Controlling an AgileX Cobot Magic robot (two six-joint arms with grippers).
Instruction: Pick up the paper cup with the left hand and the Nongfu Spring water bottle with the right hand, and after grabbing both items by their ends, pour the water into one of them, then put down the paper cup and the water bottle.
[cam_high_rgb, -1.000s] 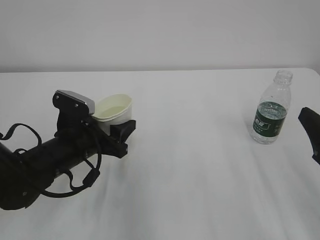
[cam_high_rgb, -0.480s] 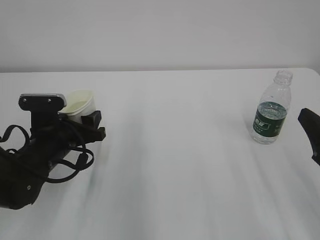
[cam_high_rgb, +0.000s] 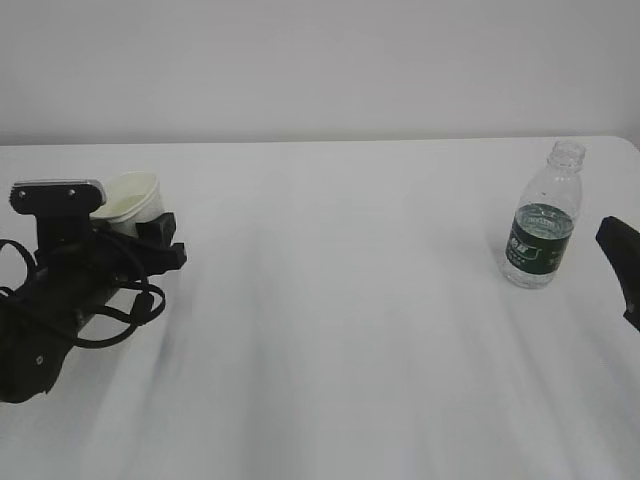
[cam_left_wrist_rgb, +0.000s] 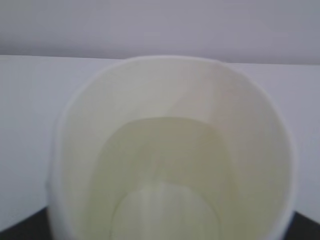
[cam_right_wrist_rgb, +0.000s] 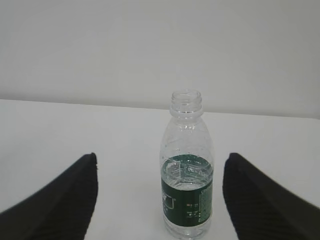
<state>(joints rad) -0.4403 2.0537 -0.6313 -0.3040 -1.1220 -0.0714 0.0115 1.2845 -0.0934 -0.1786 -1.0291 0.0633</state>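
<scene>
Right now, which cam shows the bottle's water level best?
Right wrist view: the bottle stands centred and close, uncapped, with the waterline visible at the label's top. Exterior view shows it small at the right. Left wrist view shows only the cup.

White paper cup (cam_high_rgb: 128, 205) in the left hand (cam_high_rgb: 150, 235); uncapped, part-full Nongfu Spring water bottle (cam_high_rgb: 543, 215) upright, far right.

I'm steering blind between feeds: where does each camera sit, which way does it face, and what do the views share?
Exterior: in front of the table, looking down at a slant; left hand holding the paper cup, edge of the right hand.
Left wrist: looks into the paper cup; black finger edges at the bottom corners.
Right wrist: faces the Nongfu Spring water bottle; open fingers flank it.
Shared: cup and bottle each appear in exterior too.
</scene>
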